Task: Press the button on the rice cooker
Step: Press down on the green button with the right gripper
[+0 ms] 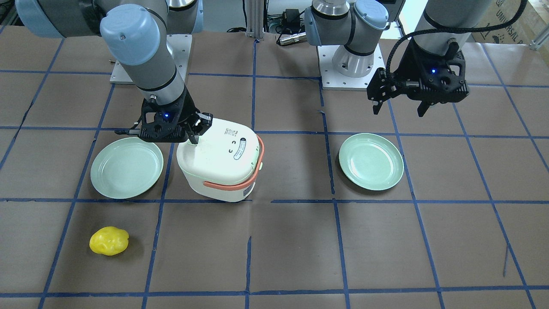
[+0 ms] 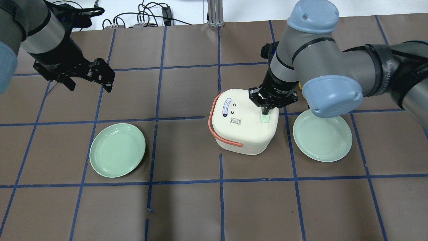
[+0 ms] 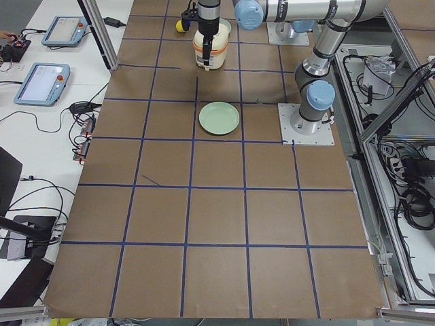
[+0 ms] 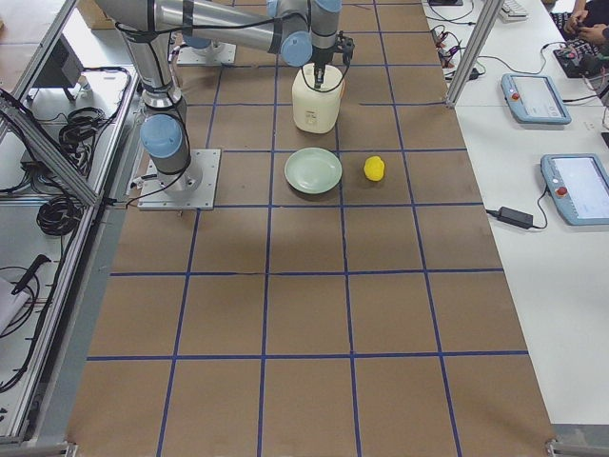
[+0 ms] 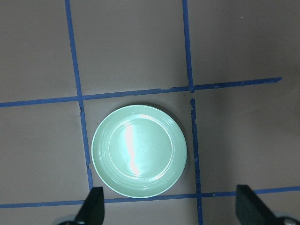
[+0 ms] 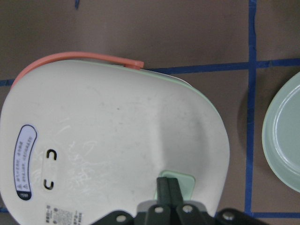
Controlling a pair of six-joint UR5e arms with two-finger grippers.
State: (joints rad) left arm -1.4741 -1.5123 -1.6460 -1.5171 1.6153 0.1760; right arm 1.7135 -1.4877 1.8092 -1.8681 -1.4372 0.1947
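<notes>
Right wrist-mounted: right claw (image 6: 169, 183), fully closed, against rice cooker (image 6: 112, 136) button (image 6: 188, 183).

This is a robotics lab: two robot arms (image 2: 301, 63) are bolted to metal base plates (image 1: 330, 81) on a table (image 3: 217, 217) papered brown and gridded with blue tape. Alongside lie what look like teach pendants (image 3: 42, 83), loose cables (image 3: 85, 125) and aluminium framing (image 4: 472, 57).

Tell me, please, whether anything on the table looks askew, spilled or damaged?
Nothing looks spilled or damaged. The small white rice cooker with a coral-orange handle stands upright and closed, merely turned slightly askew to the blue tape grid.
</notes>
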